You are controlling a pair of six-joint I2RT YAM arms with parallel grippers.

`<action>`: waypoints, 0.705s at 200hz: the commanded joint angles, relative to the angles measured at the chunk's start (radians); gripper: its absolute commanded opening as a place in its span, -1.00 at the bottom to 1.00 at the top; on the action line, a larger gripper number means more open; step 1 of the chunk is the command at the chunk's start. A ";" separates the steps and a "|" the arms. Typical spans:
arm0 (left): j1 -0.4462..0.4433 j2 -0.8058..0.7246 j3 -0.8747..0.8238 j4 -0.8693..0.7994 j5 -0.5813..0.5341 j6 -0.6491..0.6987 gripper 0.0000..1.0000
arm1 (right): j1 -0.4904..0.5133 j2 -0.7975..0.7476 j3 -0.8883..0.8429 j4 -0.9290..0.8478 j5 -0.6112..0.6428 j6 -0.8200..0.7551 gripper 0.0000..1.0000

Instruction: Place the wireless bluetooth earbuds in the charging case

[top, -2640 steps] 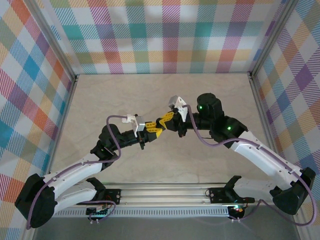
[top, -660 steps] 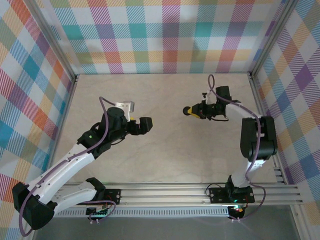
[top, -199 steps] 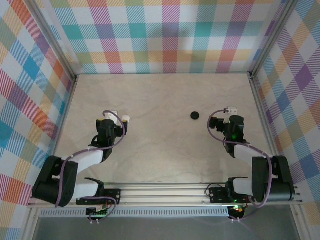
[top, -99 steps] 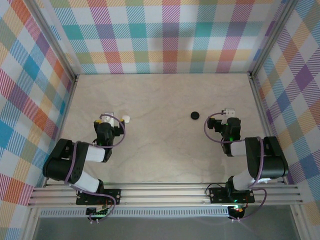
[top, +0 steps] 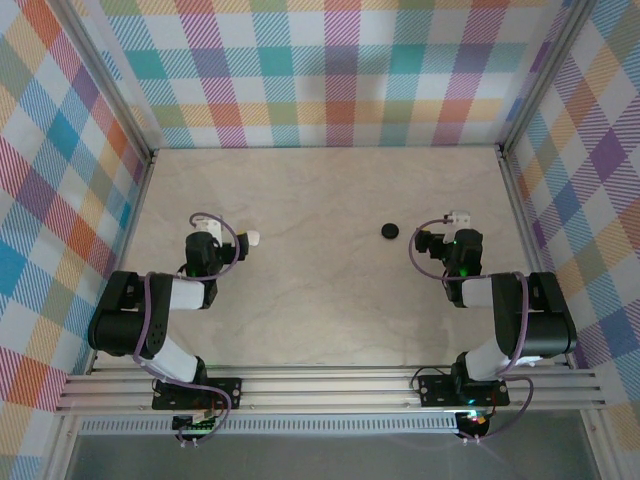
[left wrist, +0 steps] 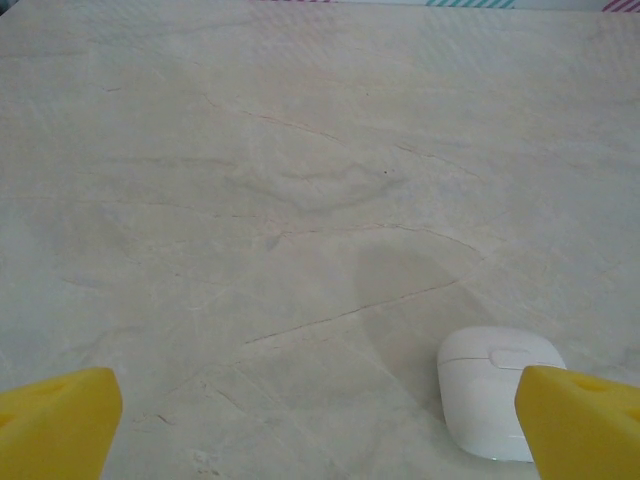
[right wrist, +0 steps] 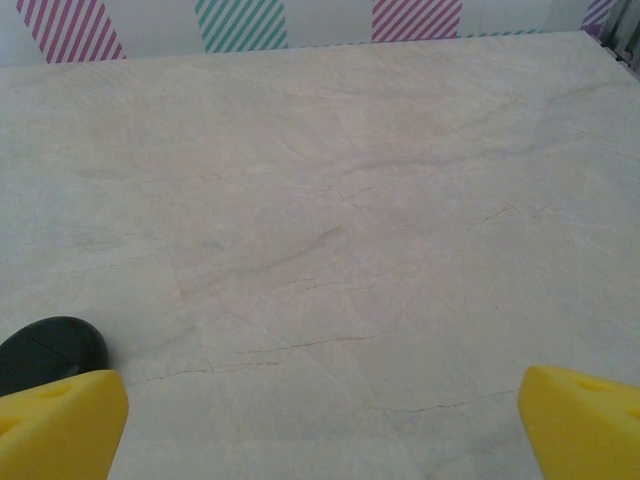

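Note:
A closed white charging case (top: 250, 238) lies on the table left of centre, just right of my left gripper (top: 206, 246). In the left wrist view the white case (left wrist: 497, 390) sits beside the right yellow fingertip (left wrist: 585, 420). My left gripper (left wrist: 320, 430) is open with bare table between its fingers. A closed black charging case (top: 390, 231) lies right of centre, left of my right gripper (top: 447, 241). The black case (right wrist: 50, 350) touches neither finger of the open, empty right gripper (right wrist: 320, 425). The earbuds are out of view.
Both arms are folded back low near their bases. The pale marble table (top: 320, 190) is walled by plaid panels (top: 330, 70) at the back and both sides. A metal rail (top: 330, 385) runs along the near edge.
Over the last second both arms folded further back toward their bases, their grippers staying open. Both cases stayed where they lie. Seconds earlier, the grippers were out near the table's centre.

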 commanded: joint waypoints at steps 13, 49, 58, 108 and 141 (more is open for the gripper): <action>0.007 0.002 0.010 -0.010 0.025 -0.015 1.00 | -0.006 0.005 0.012 0.005 -0.017 0.006 0.99; 0.007 0.002 0.010 -0.011 0.025 -0.016 1.00 | -0.005 0.005 0.012 0.005 -0.016 0.006 0.99; 0.007 0.002 0.011 -0.011 0.024 -0.016 1.00 | -0.006 0.005 0.012 0.005 -0.017 0.006 0.99; 0.007 0.002 0.011 -0.011 0.025 -0.016 1.00 | -0.005 0.004 0.013 0.005 -0.017 0.006 0.99; 0.008 0.002 0.011 -0.011 0.024 -0.015 1.00 | -0.007 0.008 0.018 -0.003 -0.020 0.006 0.99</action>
